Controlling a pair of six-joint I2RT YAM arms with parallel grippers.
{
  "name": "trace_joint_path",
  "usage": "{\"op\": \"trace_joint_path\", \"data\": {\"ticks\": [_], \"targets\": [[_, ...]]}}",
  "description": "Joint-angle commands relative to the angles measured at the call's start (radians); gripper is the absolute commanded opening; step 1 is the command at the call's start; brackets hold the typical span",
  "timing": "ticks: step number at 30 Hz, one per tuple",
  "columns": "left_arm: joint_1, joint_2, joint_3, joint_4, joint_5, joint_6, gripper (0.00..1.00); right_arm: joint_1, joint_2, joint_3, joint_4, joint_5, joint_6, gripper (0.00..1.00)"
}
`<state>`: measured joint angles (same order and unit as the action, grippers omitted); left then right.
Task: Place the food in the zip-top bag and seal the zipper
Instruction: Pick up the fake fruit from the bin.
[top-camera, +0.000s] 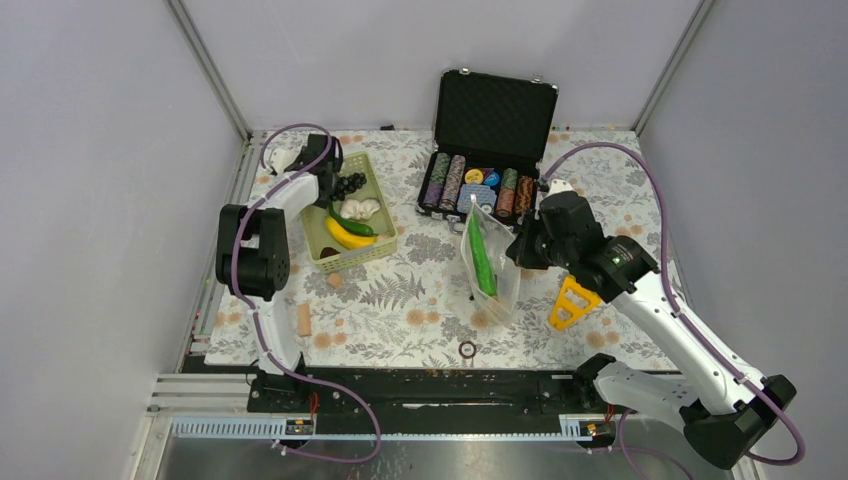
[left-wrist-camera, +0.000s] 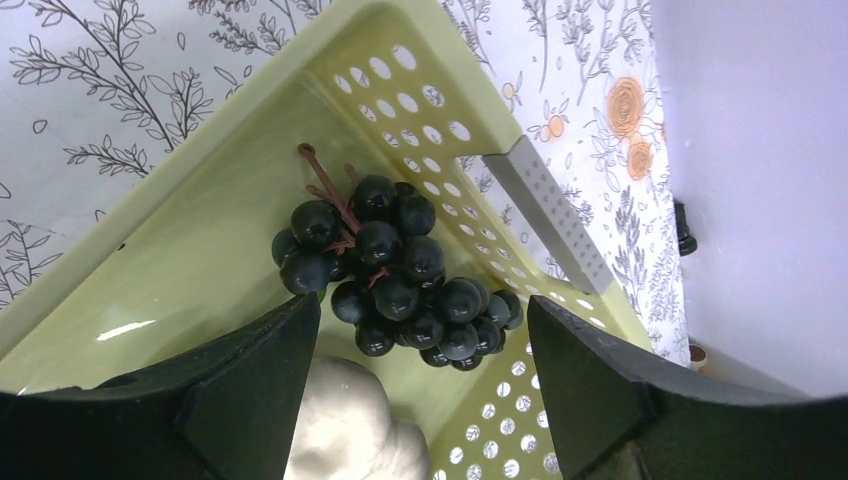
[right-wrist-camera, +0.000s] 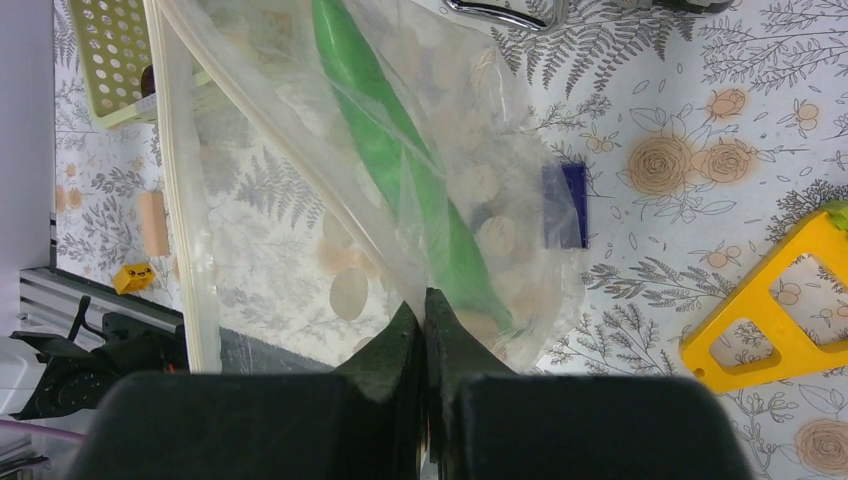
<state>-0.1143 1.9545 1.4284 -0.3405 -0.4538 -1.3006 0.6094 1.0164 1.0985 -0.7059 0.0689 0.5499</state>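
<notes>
- Left gripper: jaws apart, straddling the grape bunch without touching it. The bunch lies in a corner of the green basket.
- I judge the bunch light, knobbly and slick. I would grip across its thick middle, not the thin stem.
- Its long axis runs diagonally in the left wrist view, stem end up-left toward the basket corner.
- Right gripper: jaws together, pinching the zip-top bag mid-table, with a green vegetable inside.
- The bag film looks thin and limp. The zipper runs along the edge nearest the basket.
</notes>
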Motion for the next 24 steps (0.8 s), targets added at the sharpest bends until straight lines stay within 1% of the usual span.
{"op": "trace_joint_path", "data": {"ticks": [1,7,10,13,19,24], "targets": [[0.005,0.029,0.025,0.011,-0.031,-0.096,0.76,-0.015,0.001,-0.002,0.0,0.01,-0.026,0.0],[0.006,0.069,0.015,0.068,-0.021,-0.106,0.76,-0.024,0.0,-0.007,0.0,0.008,-0.031,0.0],[0.005,0.073,0.026,0.079,-0.035,-0.104,0.72,-0.028,0.007,-0.01,0.001,0.008,-0.031,0.0],[0.005,0.086,0.058,0.036,-0.036,-0.115,0.7,-0.032,0.018,-0.012,0.001,0.007,-0.029,0.0],[0.006,0.074,0.037,0.012,0.003,-0.178,0.63,-0.036,0.027,-0.012,0.0,0.004,-0.028,0.0],[0.009,0.084,0.052,-0.061,-0.028,-0.21,0.61,-0.041,0.004,-0.018,0.0,0.006,-0.033,0.0]]}}
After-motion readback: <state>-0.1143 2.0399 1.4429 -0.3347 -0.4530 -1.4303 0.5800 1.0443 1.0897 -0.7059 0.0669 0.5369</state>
